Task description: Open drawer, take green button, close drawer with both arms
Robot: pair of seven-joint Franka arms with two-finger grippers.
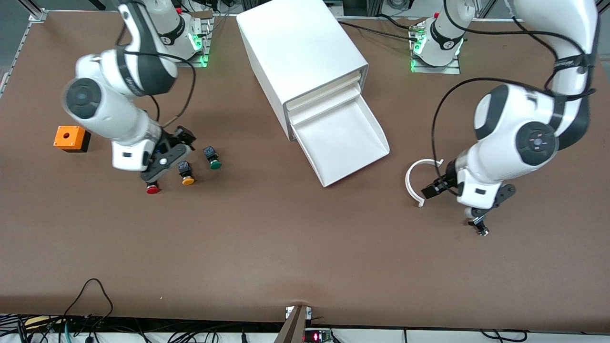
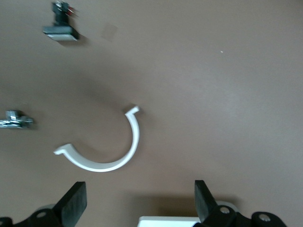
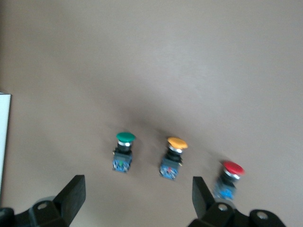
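Note:
The drawer (image 1: 344,143), the lowest tier of the white cabinet (image 1: 305,52), stands pulled out, and its tray shows nothing inside. The green-capped button (image 1: 213,159) lies on the table toward the right arm's end, in a row with an orange-capped button (image 1: 187,175) and a red-capped one (image 1: 152,188). My right gripper (image 3: 137,198) hangs open over the table just beside this row, with nothing between its fingers; the green button (image 3: 124,150) shows ahead of them. My left gripper (image 2: 140,203) is open and empty over the table at the left arm's end.
A white C-shaped ring (image 1: 415,180) lies on the table next to the left gripper. A small metal part (image 1: 480,228) lies nearer the front camera than that hand. An orange box (image 1: 71,138) sits near the table edge at the right arm's end.

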